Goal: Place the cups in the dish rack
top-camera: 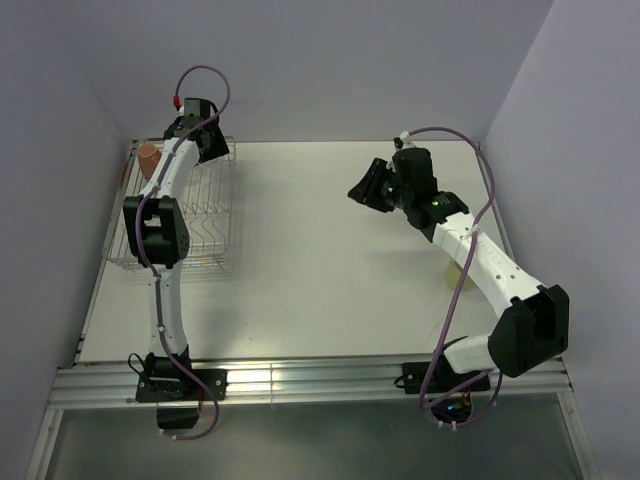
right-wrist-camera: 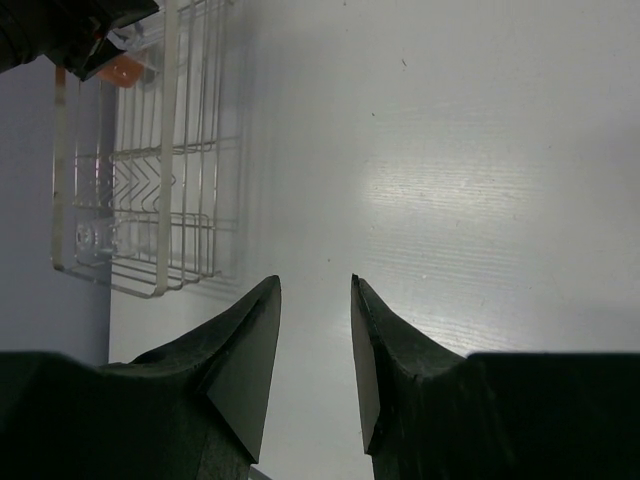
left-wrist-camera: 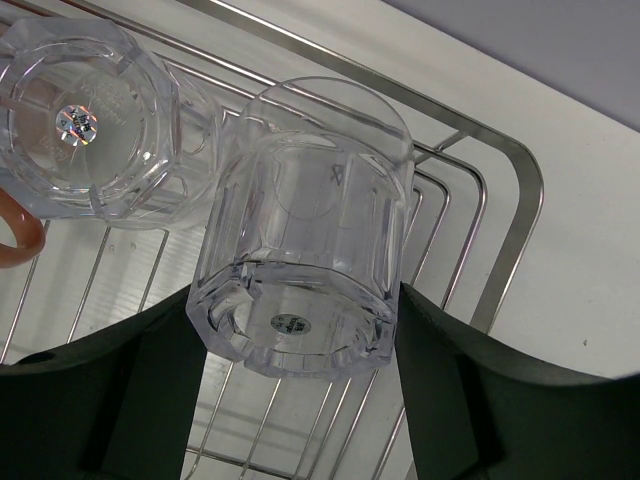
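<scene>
Left hand: my left hand (left-wrist-camera: pixel 296 340) is clamped on the base of the held tumbler (left-wrist-camera: pixel 310 220), a clear glass, with one finger against each side, over the far edge of the rack.
Dish rack: the silver wire dish rack (top-camera: pixel 215 215) sits at the far left corner of the surface (top-camera: pixel 330 280).
In the way: I see a second tumbler (left-wrist-camera: pixel 85 120) in the rack just beside the held one, base toward the camera. The orange mug (top-camera: pixel 148 158) is beyond it.
Right hand: my right hand (right-wrist-camera: pixel 315 330) is partly open and holds nothing. It is above bare surface, well apart from the rack.

Left claw (left-wrist-camera: pixel 295 335) in a firm grip; right claw (right-wrist-camera: pixel 315 330) narrowly agape.
</scene>
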Available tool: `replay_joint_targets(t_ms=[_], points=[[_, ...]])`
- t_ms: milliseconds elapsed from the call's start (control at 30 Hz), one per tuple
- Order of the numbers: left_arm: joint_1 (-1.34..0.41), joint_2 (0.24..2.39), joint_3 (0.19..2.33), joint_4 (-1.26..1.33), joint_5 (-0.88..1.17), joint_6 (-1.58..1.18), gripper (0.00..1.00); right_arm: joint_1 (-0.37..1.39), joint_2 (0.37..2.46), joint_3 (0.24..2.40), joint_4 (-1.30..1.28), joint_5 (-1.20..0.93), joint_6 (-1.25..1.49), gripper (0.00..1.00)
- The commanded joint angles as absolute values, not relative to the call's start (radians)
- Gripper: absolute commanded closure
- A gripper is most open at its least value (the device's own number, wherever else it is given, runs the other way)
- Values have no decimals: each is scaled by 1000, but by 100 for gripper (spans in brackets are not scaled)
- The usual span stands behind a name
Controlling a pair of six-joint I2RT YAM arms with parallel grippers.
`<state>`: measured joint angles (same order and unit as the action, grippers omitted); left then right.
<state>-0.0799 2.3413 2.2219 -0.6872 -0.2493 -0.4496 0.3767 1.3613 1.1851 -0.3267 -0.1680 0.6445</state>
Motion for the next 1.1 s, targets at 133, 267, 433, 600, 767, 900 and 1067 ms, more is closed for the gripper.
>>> replay_joint_targets(t_ms=[133, 267, 433, 600, 767, 900, 1067], points=[[-75, 2322, 2255, -660, -233, -454, 100, 374, 1331, 1203, -336, -143, 626, 58], [-75, 2298, 2270, -681, -227, -456, 100, 374, 1332, 1204, -341, -143, 627, 59], [-75, 2280, 2293, -710, -206, -457, 100, 374, 1327, 1209, -345, -138, 626, 59], [-75, 2273, 2318, -741, -199, -457, 100, 374, 1319, 1207, -348, -133, 624, 59], [-75, 2289, 2348, -770, -187, -454, 99, 374, 1321, 1200, -347, -135, 624, 59], [-75, 2301, 2355, -785, -187, -451, 98, 374, 1321, 1193, -342, -138, 627, 59], [-75, 2318, 2358, -798, -183, -449, 95, 374, 1322, 1189, -342, -133, 626, 59]])
